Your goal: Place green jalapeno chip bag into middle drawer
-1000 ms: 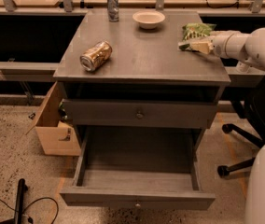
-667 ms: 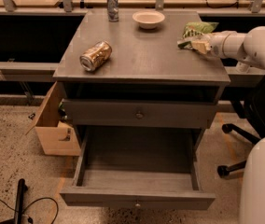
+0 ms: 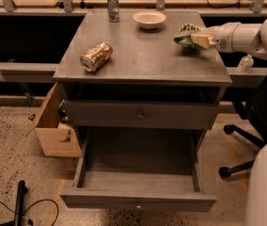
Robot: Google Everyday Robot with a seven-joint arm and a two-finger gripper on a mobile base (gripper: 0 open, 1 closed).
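The green jalapeno chip bag [image 3: 185, 32] is at the right rear of the grey cabinet top [image 3: 143, 55], held slightly above the surface with a shadow under it. My gripper [image 3: 197, 39] reaches in from the right on a white arm and is shut on the bag's right side. The middle drawer [image 3: 138, 181] is pulled open low at the front of the cabinet, and its flat grey floor is bare. Its slim front panel has a small knob [image 3: 137, 206]. The bag is above and to the right of the drawer opening.
A dented gold-brown can [image 3: 96, 56] lies on its side at the top's left. A white bowl [image 3: 149, 19] and an upright metal can [image 3: 113, 4] stand at the back. A shut drawer front [image 3: 140, 115] sits above the open drawer. A cardboard box [image 3: 53, 126] stands to the left and a chair base [image 3: 237, 168] to the right.
My gripper and the green bag have shifted a little to the left, over the cabinet top. The can, the bowl and the drawer have not moved.
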